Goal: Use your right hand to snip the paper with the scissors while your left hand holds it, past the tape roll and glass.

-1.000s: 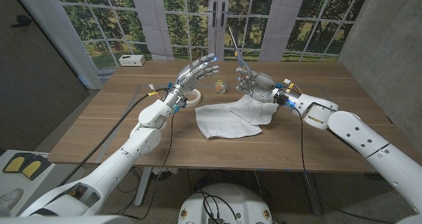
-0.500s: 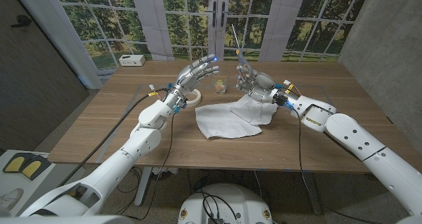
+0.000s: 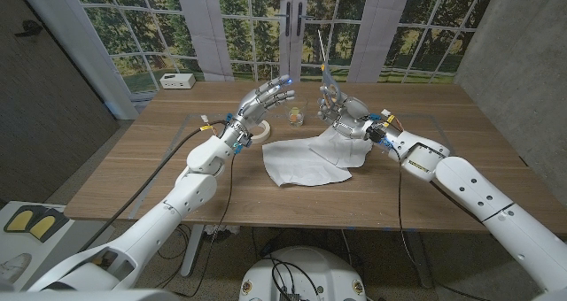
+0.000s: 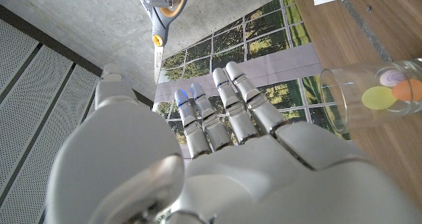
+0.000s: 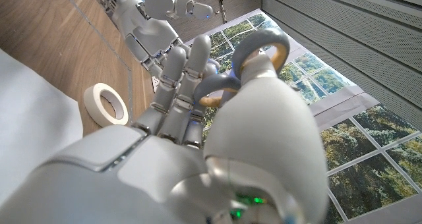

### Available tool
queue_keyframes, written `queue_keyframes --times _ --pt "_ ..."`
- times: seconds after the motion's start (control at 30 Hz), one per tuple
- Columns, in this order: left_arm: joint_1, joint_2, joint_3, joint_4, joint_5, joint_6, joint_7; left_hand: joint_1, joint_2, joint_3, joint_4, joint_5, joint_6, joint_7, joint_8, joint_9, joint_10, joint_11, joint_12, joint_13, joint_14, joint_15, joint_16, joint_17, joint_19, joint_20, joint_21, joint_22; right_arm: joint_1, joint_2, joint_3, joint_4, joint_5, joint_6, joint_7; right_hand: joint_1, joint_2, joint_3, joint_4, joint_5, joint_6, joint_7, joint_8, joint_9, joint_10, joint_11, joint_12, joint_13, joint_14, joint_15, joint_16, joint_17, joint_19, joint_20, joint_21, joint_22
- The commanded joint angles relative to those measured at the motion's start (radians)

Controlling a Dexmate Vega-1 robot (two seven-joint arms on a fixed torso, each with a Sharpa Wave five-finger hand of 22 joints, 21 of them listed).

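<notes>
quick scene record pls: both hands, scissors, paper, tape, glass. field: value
left hand: raised above the table, fingers apart, holds nothing
right hand: raised, grips the scissors by their handles
grey-handled scissors: blades point up, clear of the paper
white paper sheet: lies rumpled on the wooden table, not held
white tape roll: flat on the table beside the paper's far left edge
clear drinking glass: stands beyond the paper, between the hands

No readable text on anything.

lab or test room | concrete walls | printed window backdrop | wooden table
</notes>
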Motion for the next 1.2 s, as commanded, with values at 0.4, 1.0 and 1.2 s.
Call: queue_keyframes --times 0.4,1.0,1.2 --pt "0.015 0.014 -0.001 -0.028 -0.001 0.013 0.009 0.001 0.013 -0.011 0.001 0.005 0.018 0.001 0.006 0.003 0.011 0.002 0.006 0.002 0.012 -0.155 0.004 0.002 0.000 -0.012 0.000 0.005 -0.035 0.098 -0.010 0.020 0.045 0.060 0.044 0.007 0.047 -0.013 0.007 0.017 0.002 -0.008 -0.023 -0.002 0.210 -0.223 0.010 0.007 0.018 -0.134 0.007 -0.026 0.002 -0.150 0.020 -0.040" --pt "0.024 0.023 -0.002 -0.043 0.000 0.023 0.019 0.003 0.017 -0.014 0.002 0.007 0.024 0.000 0.004 0.002 0.012 0.002 0.006 0.002 0.014 -0.155 0.004 0.002 0.000 -0.011 0.000 0.005 -0.036 0.133 -0.014 0.036 0.061 0.074 0.061 0.007 0.048 -0.017 0.005 0.015 -0.009 -0.007 -0.038 0.006 0.200 -0.230 0.003 -0.005 0.008 -0.135 0.000 -0.046 -0.016 -0.147 0.011 -0.060" --pt "0.026 0.025 -0.003 -0.045 0.001 0.027 0.023 0.003 0.019 -0.015 0.003 0.008 0.027 0.000 0.004 0.002 0.012 0.002 0.006 0.001 0.015 -0.155 0.004 0.002 0.001 -0.011 0.000 0.005 -0.024 0.134 -0.017 0.055 0.042 0.083 0.101 -0.004 0.008 -0.042 -0.002 0.018 -0.039 -0.004 -0.053 0.002 0.196 -0.231 0.004 -0.007 0.004 -0.135 0.001 -0.049 -0.011 -0.144 -0.003 -0.065"
